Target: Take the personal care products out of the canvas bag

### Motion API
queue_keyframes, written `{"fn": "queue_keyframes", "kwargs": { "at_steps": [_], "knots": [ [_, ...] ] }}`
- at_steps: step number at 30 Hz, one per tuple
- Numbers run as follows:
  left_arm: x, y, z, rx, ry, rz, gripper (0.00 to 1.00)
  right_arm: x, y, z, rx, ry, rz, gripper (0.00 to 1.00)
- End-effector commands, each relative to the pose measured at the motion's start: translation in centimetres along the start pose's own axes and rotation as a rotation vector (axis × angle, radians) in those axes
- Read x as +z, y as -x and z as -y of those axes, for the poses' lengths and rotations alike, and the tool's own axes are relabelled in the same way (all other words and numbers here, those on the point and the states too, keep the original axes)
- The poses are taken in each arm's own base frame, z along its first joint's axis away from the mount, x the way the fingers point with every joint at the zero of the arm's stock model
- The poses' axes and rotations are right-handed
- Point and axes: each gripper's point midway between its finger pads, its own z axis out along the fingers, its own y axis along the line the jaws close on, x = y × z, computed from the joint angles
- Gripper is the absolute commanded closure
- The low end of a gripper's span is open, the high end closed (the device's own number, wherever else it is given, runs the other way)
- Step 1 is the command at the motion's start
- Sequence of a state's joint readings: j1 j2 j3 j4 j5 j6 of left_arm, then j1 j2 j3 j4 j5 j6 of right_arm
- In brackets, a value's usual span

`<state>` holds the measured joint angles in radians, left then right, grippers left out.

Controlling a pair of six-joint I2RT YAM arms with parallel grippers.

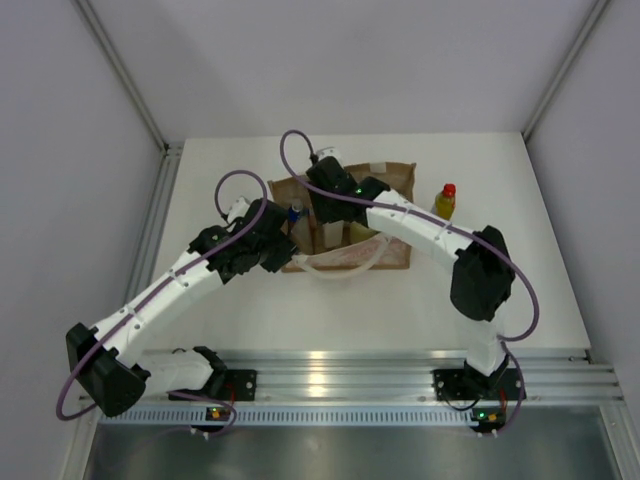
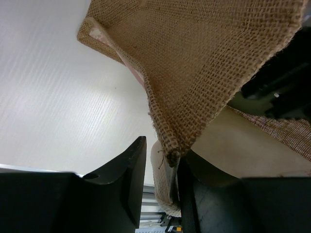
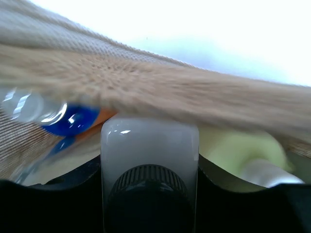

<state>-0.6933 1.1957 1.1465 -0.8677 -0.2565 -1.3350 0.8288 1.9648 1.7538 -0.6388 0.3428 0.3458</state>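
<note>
Jaws of my left gripper pinch the canvas bag at its rim. Inside the bag, my right gripper clamps the white bottle. Next, I reckon, lift it straight out.

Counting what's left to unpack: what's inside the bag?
A white bottle, a blue-topped bottle and a pale green bottle show inside the bag. Anything deeper is hidden by the fabric.
</note>
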Motion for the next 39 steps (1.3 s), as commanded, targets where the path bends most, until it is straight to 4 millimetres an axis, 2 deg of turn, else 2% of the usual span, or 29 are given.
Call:
{"fn": "queue_keyframes", "kwargs": {
  "at_steps": [1, 6, 11, 14, 15, 17, 18, 19, 22, 23, 24, 26, 27, 29, 30, 31, 32, 33, 34, 35, 37, 38, 39],
  "knots": [
    [-0.7, 0.9, 0.7, 0.005, -0.013, 0.028, 0.65, -9.3, 10.0, 1.3, 0.106, 0.062, 0.302, 1.0],
    [-0.8, 1.0, 0.9, 0.011, -0.015, 0.027, 0.65, -12.5, 12.0, 2.1, 0.112, 0.082, 0.341, 1.0],
    [-0.8, 1.1, 0.9, 0.022, -0.018, 0.03, 0.65, -15.0, 13.1, 2.8, 0.101, 0.102, 0.339, 1.0],
    [-0.8, 1.0, 0.9, 0.023, -0.015, 0.028, 0.65, -17.5, 14.0, 3.3, 0.09, 0.113, 0.35, 1.0],
    [-0.8, 1.0, 0.8, 0.025, -0.016, 0.027, 0.65, -19.0, 14.8, 3.7, 0.099, 0.122, 0.379, 1.0],
    [-0.8, 1.0, 0.8, 0.025, -0.014, 0.026, 0.65, -20.5, 15.0, 4.3, 0.1, 0.121, 0.388, 1.0],
    [-0.8, 1.0, 0.8, 0.025, -0.016, 0.025, 0.65, -22.2, 15.6, 4.9, 0.11, 0.126, 0.422, 1.0],
    [-0.8, 1.0, 0.8, 0.026, -0.018, 0.024, 0.65, -23.1, 15.8, 5.4, 0.116, 0.118, 0.436, 1.0],
    [-0.8, 0.9, 0.8, 0.03, -0.018, 0.023, 0.65, -26.4, 16.4, 7.9, 0.156, 0.086, 0.503, 1.0],
    [-0.9, 1.0, 0.9, 0.031, -0.021, 0.023, 0.65, -27.2, 16.6, 9.4, 0.174, 0.041, 0.527, 1.0],
    [-0.9, 1.0, 0.9, 0.034, -0.021, 0.023, 0.65, -28.9, 16.6, 10.8, 0.194, 0.021, 0.56, 1.0],
    [-0.9, 0.9, 0.9, 0.035, -0.022, 0.021, 0.65, -30.2, 16.5, 13.9, 0.237, -0.056, 0.589, 1.0],
    [-0.9, 0.9, 0.8, 0.035, -0.02, 0.022, 0.65, -32.1, 16.4, 15.3, 0.259, -0.07, 0.626, 1.0],
    [-0.9, 0.8, 0.8, 0.039, -0.02, 0.016, 0.65, -33.0, 15.8, 18.7, 0.296, -0.156, 0.643, 1.0],
    [-0.9, 0.8, 0.8, 0.036, -0.022, 0.014, 0.65, -34.3, 15.3, 19.9, 0.309, -0.177, 0.662, 1.0],
    [-0.9, 0.8, 0.8, 0.036, -0.023, 0.013, 0.65, -34.6, 14.8, 21.8, 0.322, -0.236, 0.662, 1.0],
    [-0.9, 0.7, 0.8, 0.037, -0.022, 0.009, 0.65, -33.8, 13.9, 22.7, 0.321, -0.268, 0.634, 1.0],
    [-1.0, 0.7, 0.9, 0.038, -0.025, 0.009, 0.65, -34.3, 13.3, 23.5, 0.328, -0.288, 0.638, 1.0],
    [-1.0, 0.7, 0.9, 0.039, -0.026, 0.007, 0.65, -34.0, 12.6, 24.7, 0.338, -0.323, 0.623, 1.0],
    [-1.1, 0.7, 0.9, 0.04, -0.029, 0.007, 0.65, -32.7, 11.5, 25.1, 0.331, -0.342, 0.58, 1.0],
    [-1.2, 0.8, 1.1, 0.044, -0.034, 0.011, 0.65, -32.3, 10.1, 26.5, 0.335, -0.4, 0.556, 1.0],
    [-1.3, 0.9, 1.1, 0.044, -0.037, 0.012, 0.65, -30.7, 8.7, 26.9, 0.328, -0.43, 0.508, 1.0],
    [-1.4, 0.9, 1.2, 0.047, -0.041, 0.013, 0.65, -30.8, 8.0, 27.5, 0.336, -0.454, 0.505, 1.0]
  ]
}}
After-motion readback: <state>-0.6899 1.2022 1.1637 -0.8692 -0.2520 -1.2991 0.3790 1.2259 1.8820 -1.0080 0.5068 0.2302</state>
